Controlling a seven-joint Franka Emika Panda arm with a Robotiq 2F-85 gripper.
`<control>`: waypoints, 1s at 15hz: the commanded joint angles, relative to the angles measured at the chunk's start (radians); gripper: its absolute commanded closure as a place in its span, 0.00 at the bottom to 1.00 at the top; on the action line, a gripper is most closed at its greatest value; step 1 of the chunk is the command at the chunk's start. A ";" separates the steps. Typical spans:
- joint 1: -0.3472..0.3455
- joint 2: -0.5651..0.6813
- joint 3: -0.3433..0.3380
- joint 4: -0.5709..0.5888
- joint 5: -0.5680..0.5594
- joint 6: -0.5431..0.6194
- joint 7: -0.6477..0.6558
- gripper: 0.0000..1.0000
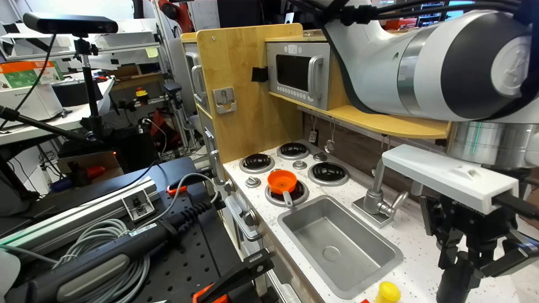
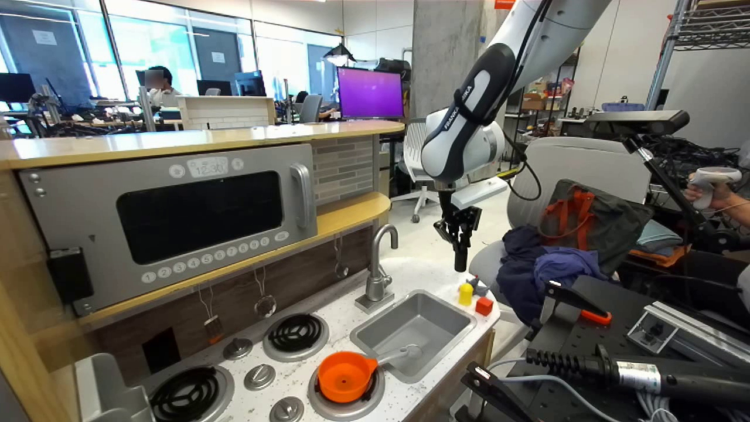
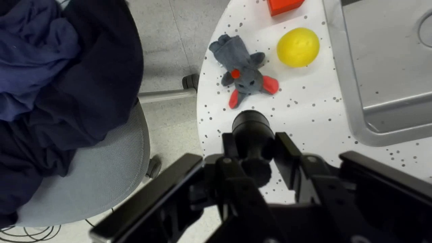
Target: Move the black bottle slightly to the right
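The black bottle (image 3: pixel 251 130) is between the two fingers of my gripper (image 3: pixel 255 141) in the wrist view. Its dark cap points towards the wrist and its body towards the counter. The fingers press against both sides of the body. In an exterior view the bottle (image 2: pixel 461 261) hangs or stands upright below the gripper (image 2: pixel 460 239), over the rounded counter end beyond the sink. In an exterior view the bottle (image 1: pixel 454 283) is cut off by the lower picture edge below the gripper (image 1: pixel 462 263). I cannot tell whether its base touches the counter.
A grey mouse toy (image 3: pixel 241 60) lies close to the bottle near the counter's curved edge. A yellow object (image 3: pixel 298 47) and a red block (image 3: pixel 284 6) sit beside the sink (image 3: pixel 349 77). The faucet (image 2: pixel 376 281) and an orange pan (image 2: pixel 344 378) are farther along. A chair (image 3: pixel 111 162) stands beyond the edge.
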 commanded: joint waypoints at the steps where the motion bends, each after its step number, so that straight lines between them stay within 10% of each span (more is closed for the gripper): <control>1: -0.018 0.016 0.009 0.036 0.035 -0.054 0.019 0.92; 15: -0.049 0.151 0.035 0.175 0.141 -0.067 0.102 0.92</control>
